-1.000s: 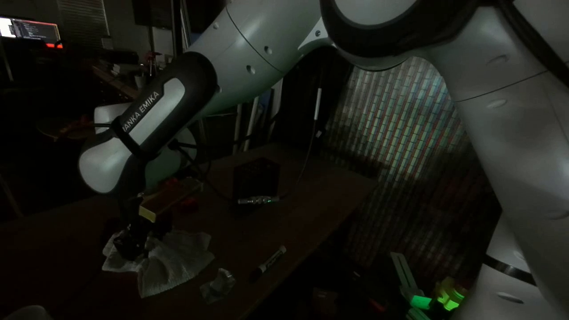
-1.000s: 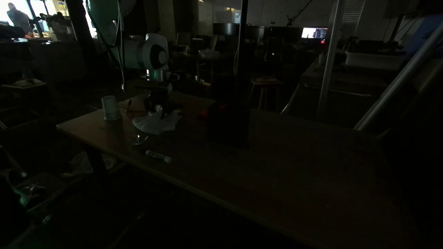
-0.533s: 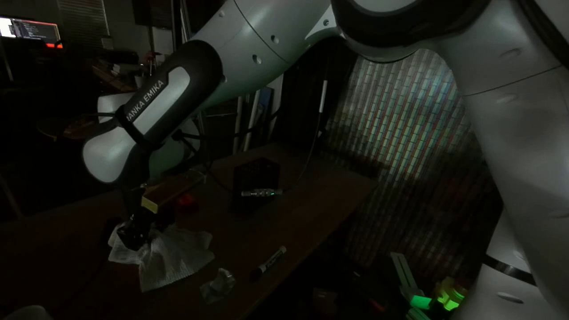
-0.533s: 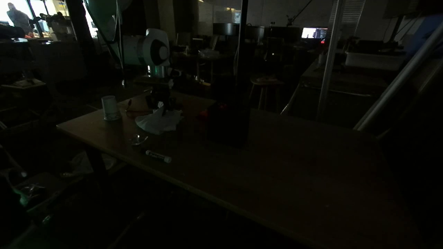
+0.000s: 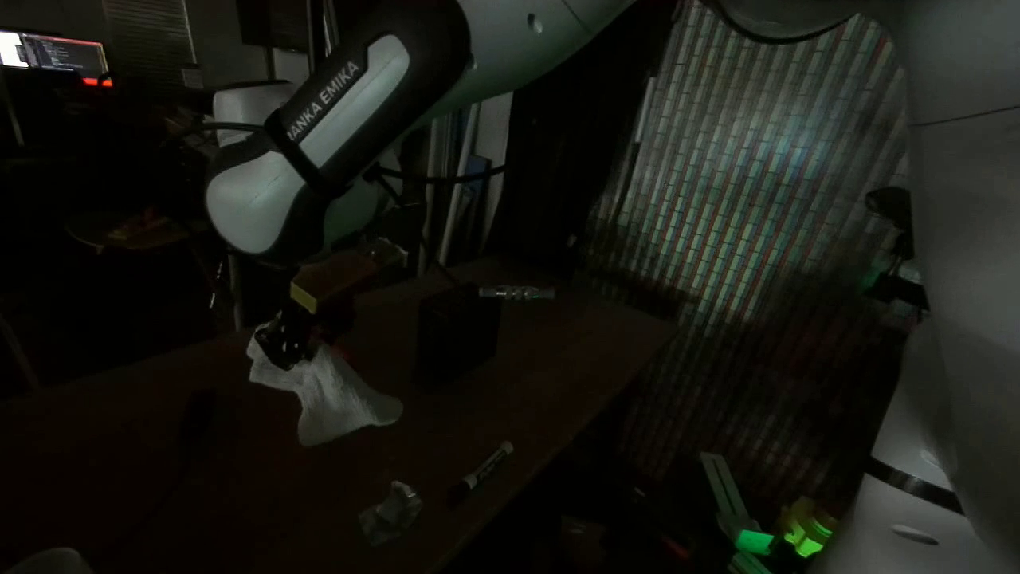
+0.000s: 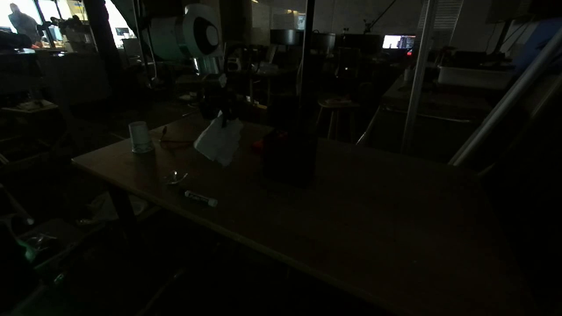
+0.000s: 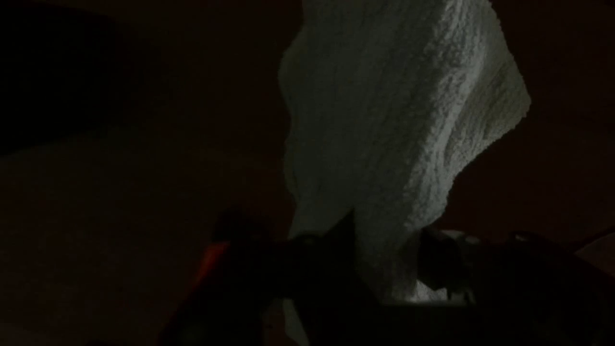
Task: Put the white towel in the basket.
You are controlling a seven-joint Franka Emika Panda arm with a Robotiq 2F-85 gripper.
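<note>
The white towel (image 5: 343, 402) hangs in folds from my gripper (image 5: 296, 347), and it also shows in an exterior view (image 6: 219, 141). In the wrist view the towel (image 7: 375, 120) fills the gap between the dark fingers of the gripper (image 7: 387, 252), which is shut on it. The towel is lifted off most of the table; I cannot tell whether its lowest edge touches. The basket looks like a dark box on the table in both exterior views (image 5: 458, 331) (image 6: 290, 158). Its inside is too dark to see. My gripper is beside and above the basket's level, not over it.
A marker (image 5: 482, 470) and a crumpled clear wrapper (image 5: 390, 510) lie near the table edge. An upturned pale cup (image 6: 140, 137) stands at a table corner. A red thing (image 6: 257, 147) lies beside the basket. The table (image 6: 373, 228) and room are very dim.
My gripper has risen and moved toward the basket with the towel in it. The towel, spread on the table before, now hangs down. The basket, marker and wrapper have not moved.
</note>
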